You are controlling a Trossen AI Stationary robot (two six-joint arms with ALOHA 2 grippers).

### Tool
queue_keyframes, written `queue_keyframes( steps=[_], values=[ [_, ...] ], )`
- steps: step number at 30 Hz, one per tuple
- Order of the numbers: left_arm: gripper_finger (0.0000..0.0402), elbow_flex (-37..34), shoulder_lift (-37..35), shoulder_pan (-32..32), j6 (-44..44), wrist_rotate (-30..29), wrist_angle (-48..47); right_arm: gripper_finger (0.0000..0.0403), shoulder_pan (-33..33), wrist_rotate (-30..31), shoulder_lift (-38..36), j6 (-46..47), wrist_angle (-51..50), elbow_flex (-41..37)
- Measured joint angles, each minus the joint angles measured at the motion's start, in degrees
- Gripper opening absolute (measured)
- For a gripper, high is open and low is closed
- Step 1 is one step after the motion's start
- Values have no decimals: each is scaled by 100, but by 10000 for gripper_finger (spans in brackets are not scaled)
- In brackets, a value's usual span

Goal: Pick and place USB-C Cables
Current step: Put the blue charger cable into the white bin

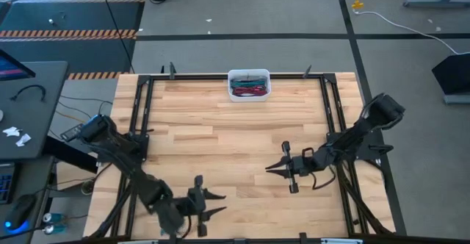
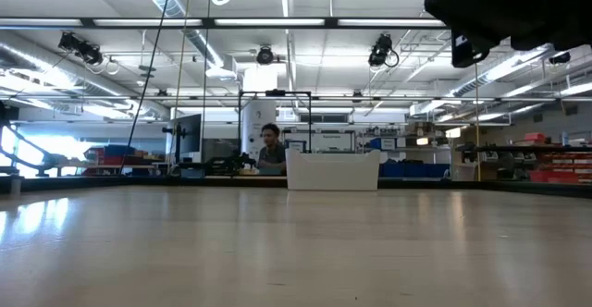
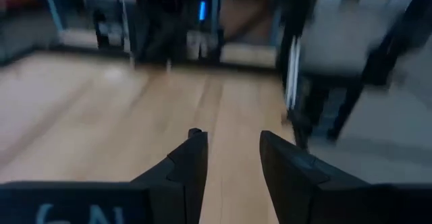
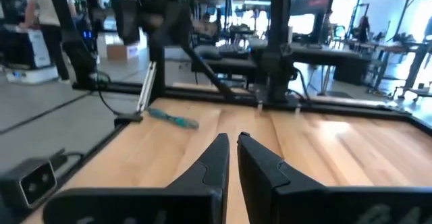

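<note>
The USB-C cables (image 1: 249, 86) lie as green and maroon bundles inside a small white bin (image 1: 249, 72) at the middle of the table's far edge; the low view shows only the bin's wall (image 2: 333, 172). One thin teal cable (image 4: 174, 119) lies flat on the wood near the frame rail in the right wrist view. My left gripper (image 1: 222, 203) hovers near the near edge, open and holding nothing (image 3: 231, 137). My right gripper (image 1: 269, 168) sits right of centre, pointing toward the table's left, shut and holding nothing (image 4: 233, 138).
A black metal frame (image 1: 143, 119) runs along the left, right and far sides of the wooden table. Bare wood stretches between both grippers and the bin. One arm shows dark at the low view's upper right (image 2: 518, 11). A person (image 2: 271, 150) sits far behind the table.
</note>
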Motion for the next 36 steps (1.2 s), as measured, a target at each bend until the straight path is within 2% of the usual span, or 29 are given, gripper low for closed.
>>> queue_keyframes(
  steps=[4, 7, 9, 12, 16, 20, 26, 31, 36],
  values=[
    [141, 1794, 78, -39, -2255, 914, -4269, 36, 0, 5, 456, 14, -3, 221],
    [141, 2766, 319, -71, -4102, 1975, -6549, 36, -13, -1, 801, 26, 37, 392],
    [141, 3155, 473, -138, -5016, 2522, -7379, 36, -13, 2, 986, 28, 92, 471],
    [141, 3275, 586, -421, -6061, 3046, -7977, 36, -13, -6, 1265, 24, 92, 645],
    [141, 3050, 818, -921, -7171, 3425, -8027, 36, -15, -7, 1608, 18, 73, 857],
    [141, 2689, 1114, -1418, -7928, 3990, -7961, 36, -31, -8, 1844, 8, 76, 1017],
    [159, 1800, 1198, -1855, -9059, 4267, -7824, 36, -89, -7, 1933, 6, 95, 1084],
    [206, 985, 1154, -2149, -9601, 3704, -6943, 36, -131, -7, 1929, 22, 72, 1104],
    [263, 414, 1118, -2288, -10117, 3213, -6464, 36, -131, -6, 1929, 22, 57, 1102]
  ],
)
